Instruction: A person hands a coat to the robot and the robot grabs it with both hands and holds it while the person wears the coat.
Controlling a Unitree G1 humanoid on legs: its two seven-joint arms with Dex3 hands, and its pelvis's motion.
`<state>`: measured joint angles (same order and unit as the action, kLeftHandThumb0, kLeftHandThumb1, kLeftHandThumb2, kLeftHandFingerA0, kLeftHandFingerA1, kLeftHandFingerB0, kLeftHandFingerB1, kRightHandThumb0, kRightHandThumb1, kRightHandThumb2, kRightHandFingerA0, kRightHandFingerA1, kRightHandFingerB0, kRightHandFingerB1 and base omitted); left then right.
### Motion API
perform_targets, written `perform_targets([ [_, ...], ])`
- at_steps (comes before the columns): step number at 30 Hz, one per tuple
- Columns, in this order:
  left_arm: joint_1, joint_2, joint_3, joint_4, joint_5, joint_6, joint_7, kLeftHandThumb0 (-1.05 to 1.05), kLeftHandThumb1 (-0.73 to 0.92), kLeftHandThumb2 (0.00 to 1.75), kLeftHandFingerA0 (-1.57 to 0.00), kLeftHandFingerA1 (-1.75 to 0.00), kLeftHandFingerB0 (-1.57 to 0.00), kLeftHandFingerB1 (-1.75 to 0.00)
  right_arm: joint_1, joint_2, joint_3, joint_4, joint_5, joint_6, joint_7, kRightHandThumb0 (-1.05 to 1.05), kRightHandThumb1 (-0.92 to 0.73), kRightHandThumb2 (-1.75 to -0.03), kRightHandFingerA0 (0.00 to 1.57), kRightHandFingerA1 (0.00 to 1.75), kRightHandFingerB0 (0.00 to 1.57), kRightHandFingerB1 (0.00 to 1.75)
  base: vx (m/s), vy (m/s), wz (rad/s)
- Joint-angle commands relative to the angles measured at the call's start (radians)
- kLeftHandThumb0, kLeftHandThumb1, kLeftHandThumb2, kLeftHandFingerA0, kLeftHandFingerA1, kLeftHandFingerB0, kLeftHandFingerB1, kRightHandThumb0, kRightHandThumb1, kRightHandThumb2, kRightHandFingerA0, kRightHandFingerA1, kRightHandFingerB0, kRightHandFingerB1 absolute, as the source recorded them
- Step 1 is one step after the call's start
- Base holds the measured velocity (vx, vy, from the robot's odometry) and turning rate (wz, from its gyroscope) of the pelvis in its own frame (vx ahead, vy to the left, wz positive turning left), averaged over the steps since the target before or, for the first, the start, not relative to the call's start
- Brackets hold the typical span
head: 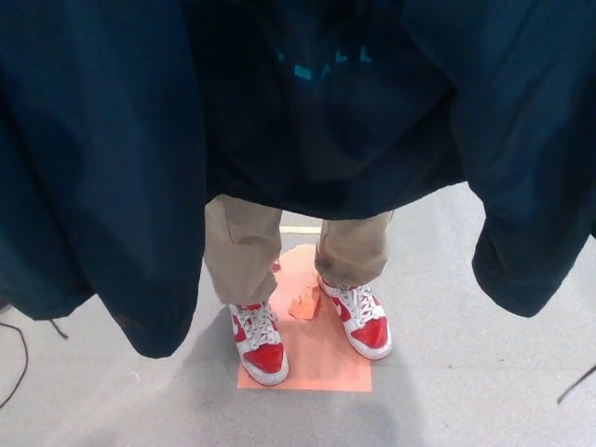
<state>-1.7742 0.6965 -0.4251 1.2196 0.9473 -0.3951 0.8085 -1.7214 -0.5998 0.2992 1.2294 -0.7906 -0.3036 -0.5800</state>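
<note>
Across the top of my head view hangs the dark navy coat (112, 158), hiding both hands from me, above a person's khaki trousers (244, 250) and red-and-white sneakers (261, 346)

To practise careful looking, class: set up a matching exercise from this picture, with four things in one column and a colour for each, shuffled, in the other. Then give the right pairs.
Things:
1. coat
2. trousers
3. shoes
4. mat

Colours:
A. red and white
B. pale orange
C. dark navy
D. khaki

Pairs: 1-C, 2-D, 3-A, 4-B
</note>
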Motion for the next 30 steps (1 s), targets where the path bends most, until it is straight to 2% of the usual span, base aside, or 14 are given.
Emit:
perform_targets([
  [1,-0.088,0.014,-0.026,0.045,0.005,0.076,-0.045,-0.13,0.59,0.72,-0.86,-1.75,-0.55,-1.56,-0.074,-0.043,0.012,0.038,0.008,0.072,0.017,-0.08,-0.66,-0.58,0.84,1.73,0.62,1.37,0.00,0.000,0.00],
  [8,-0.158,0.013,-0.050,0.069,0.000,0.089,-0.069,-0.13,0.71,0.62,-0.89,-1.74,-0.74,-1.09,-0.122,-0.037,0.041,0.055,-0.002,0.096,-0.058,-0.13,-0.64,-0.59,0.89,1.71,0.78,0.98,0.00,0.000,0.00],
  [9,-0.165,0.012,-0.051,0.071,-0.001,0.092,-0.061,-0.12,0.72,0.64,-0.88,-1.75,-0.64,-1.34,-0.127,-0.034,0.040,0.056,0.001,0.094,-0.076,-0.19,-0.48,-0.89,1.22,1.36,0.78,0.92,0.00,0.000,0.00],
  [10,-0.174,0.011,-0.050,0.074,-0.005,0.094,-0.051,-0.20,0.58,0.91,-1.23,-1.43,-0.74,-1.15,-0.134,-0.034,0.039,0.056,0.002,0.089,-0.100,-0.19,-0.50,-0.90,1.23,1.36,0.77,0.96,0.00,0.000,0.00],
  [13,-0.185,0.011,-0.049,0.076,-0.012,0.103,-0.056,-0.17,0.58,0.88,-1.23,-1.45,-0.75,-1.18,-0.144,-0.036,0.042,0.059,0.001,0.083,-0.111,-0.13,-0.69,-0.63,0.90,1.75,0.62,1.41,0.00,0.000,0.00],
  [15,-0.193,0.012,-0.048,0.078,-0.016,0.106,-0.059,-0.14,0.57,0.86,-1.23,-1.46,-0.77,-1.21,-0.154,-0.036,0.042,0.062,0.004,0.083,-0.114,-0.12,-0.68,-0.63,0.90,1.75,0.61,1.43,0.00,0.000,0.00],
  [16,-0.198,0.013,-0.049,0.078,-0.015,0.110,-0.060,-0.08,0.69,0.63,-0.87,-1.75,-0.63,-1.45,-0.160,-0.034,0.040,0.064,0.008,0.087,-0.106,-0.13,-0.71,-0.63,0.90,1.75,0.64,1.35,0.00,0.000,0.00],
  [22,-0.216,0.024,-0.047,0.084,-0.018,0.111,-0.051,-0.08,0.66,0.64,-0.90,-1.75,-0.68,-1.36,-0.188,-0.028,0.040,0.070,0.011,0.091,-0.115,-0.15,-0.71,-0.62,0.92,1.72,0.76,1.05,0.00,0.000,0.00],
  [23,-0.219,0.023,-0.045,0.085,-0.020,0.124,-0.052,-0.17,0.51,0.89,-1.21,-1.37,-0.78,-1.05,-0.190,-0.029,0.040,0.070,0.012,0.091,-0.116,-0.13,-0.68,-0.62,0.93,1.72,0.74,1.13,0.00,0.000,0.00],
  [24,-0.220,0.022,-0.044,0.085,-0.020,0.130,-0.052,-0.17,0.51,0.89,-1.21,-1.37,-0.78,-1.05,-0.191,-0.029,0.040,0.070,0.011,0.091,-0.118,-0.13,-0.68,-0.62,0.93,1.72,0.74,1.13,0.00,0.000,0.00],
  [25,-0.221,0.024,-0.041,0.086,-0.023,0.133,-0.053,-0.11,0.67,0.62,-0.89,-1.75,-0.69,-1.33,-0.193,-0.030,0.043,0.070,0.008,0.091,-0.124,-0.14,-0.64,-0.61,0.95,1.72,0.77,1.03,0.00,0.000,0.00],
  [26,-0.222,0.028,-0.039,0.086,-0.026,0.132,-0.056,-0.17,0.51,0.85,-1.23,-1.44,-0.78,-1.18,-0.196,-0.030,0.047,0.071,0.004,0.091,-0.131,-0.13,-0.64,-0.61,0.95,1.72,0.76,1.04,0.00,0.000,0.00],
  [29,-0.222,0.033,-0.040,0.086,-0.025,0.136,-0.049,-0.18,0.51,0.84,-1.22,-1.44,-0.78,-1.21,-0.200,-0.031,0.054,0.072,-0.002,0.090,-0.140,-0.14,-0.63,-0.61,0.96,1.72,0.76,1.04,0.00,0.000,0.00],
  [30,-0.223,0.034,-0.040,0.087,-0.026,0.133,-0.044,-0.11,0.66,0.61,-0.84,-1.75,-0.57,-1.50,-0.202,-0.033,0.055,0.073,-0.001,0.089,-0.141,-0.14,-0.63,-0.61,0.96,1.72,0.76,1.06,0.00,0.000,0.00],
])
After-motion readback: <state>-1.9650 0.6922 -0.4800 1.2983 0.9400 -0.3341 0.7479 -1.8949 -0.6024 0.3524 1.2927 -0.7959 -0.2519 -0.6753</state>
